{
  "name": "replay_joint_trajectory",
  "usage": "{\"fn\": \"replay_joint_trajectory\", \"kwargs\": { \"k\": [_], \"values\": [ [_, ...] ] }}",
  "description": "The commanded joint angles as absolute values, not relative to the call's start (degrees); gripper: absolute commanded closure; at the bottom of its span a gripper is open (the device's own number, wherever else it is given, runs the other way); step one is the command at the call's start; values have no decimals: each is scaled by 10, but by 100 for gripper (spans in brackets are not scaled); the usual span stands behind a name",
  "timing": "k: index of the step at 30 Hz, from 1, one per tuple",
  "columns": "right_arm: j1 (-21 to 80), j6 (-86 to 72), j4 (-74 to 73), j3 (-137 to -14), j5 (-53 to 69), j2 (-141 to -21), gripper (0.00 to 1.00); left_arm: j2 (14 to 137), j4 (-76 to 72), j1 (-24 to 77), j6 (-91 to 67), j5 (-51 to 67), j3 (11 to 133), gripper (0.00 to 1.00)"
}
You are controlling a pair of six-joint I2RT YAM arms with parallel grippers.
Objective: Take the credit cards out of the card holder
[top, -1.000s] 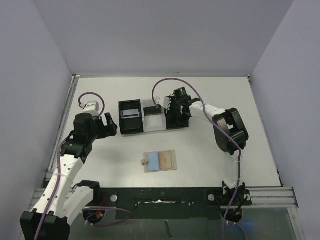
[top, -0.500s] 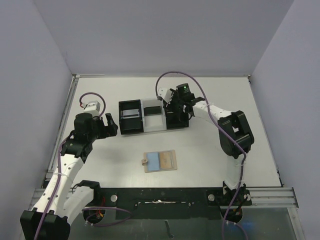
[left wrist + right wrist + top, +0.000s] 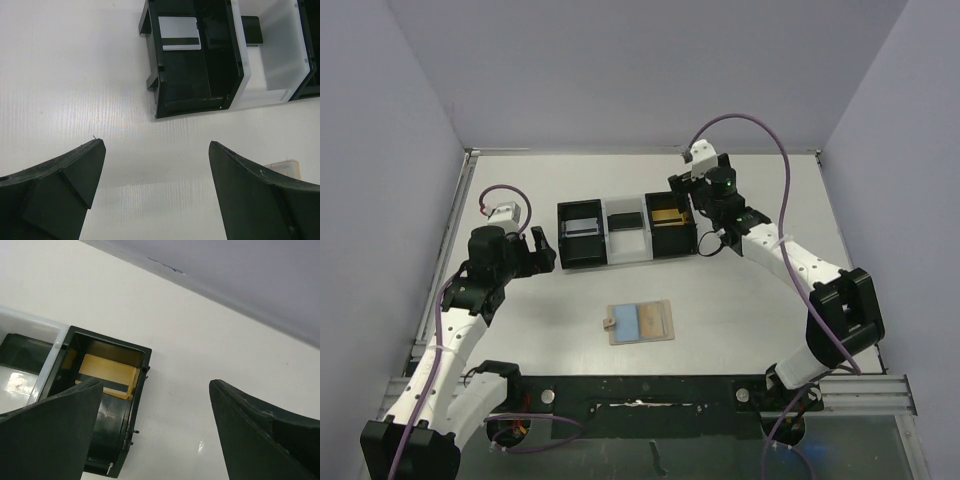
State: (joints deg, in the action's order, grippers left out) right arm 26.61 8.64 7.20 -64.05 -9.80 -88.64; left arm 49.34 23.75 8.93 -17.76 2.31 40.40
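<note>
Your left tool [image 3: 156,145] stands wide open with nothing between its fingers, above the bare white tabletop [image 3: 750,300], just left of the black-and-white three-compartment plastic tray [image 3: 582,260]. Your right tool [image 3: 156,385] is also wide open and empty. It hangs by the far right corner of the tray, near its right black compartment.

The flat tan-brown rectangular card holder [image 3: 663,322] lies on the tabletop, closer to the arm bases than the tray and well apart from both tools. A light blue-grey plastic card [image 3: 638,321] lies on it; I cannot tell whether it sits in a slot or only on top.

In the tray, a grey card [image 3: 180,33] lies in the left black compartment. A small dark flat piece [image 3: 251,30] is in the white middle one, and a yellow-gold card [image 3: 107,372] is in the right one.
</note>
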Motion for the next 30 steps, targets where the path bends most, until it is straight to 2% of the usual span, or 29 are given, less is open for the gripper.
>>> {"fn": "replay_joint_trajectory", "kwargs": {
  "k": [1, 5, 14, 21, 30],
  "values": [
    [239, -114, -55, -693, -163, -904, 8, 495, 207, 87, -170, 35, 409, 16],
    [221, -162, -160, -751, -95, -957, 7, 499, 207, 87, -169, 38, 410, 16],
    [203, -195, -222, -812, -61, -1044, 9, 501, 209, 87, -168, 36, 410, 16],
    [198, -215, -241, -810, -103, -1069, 14, 504, 209, 87, -168, 37, 411, 16],
    [197, -214, -249, -777, -142, -1041, 17, 506, 209, 87, -167, 38, 410, 16]
  ]
}}
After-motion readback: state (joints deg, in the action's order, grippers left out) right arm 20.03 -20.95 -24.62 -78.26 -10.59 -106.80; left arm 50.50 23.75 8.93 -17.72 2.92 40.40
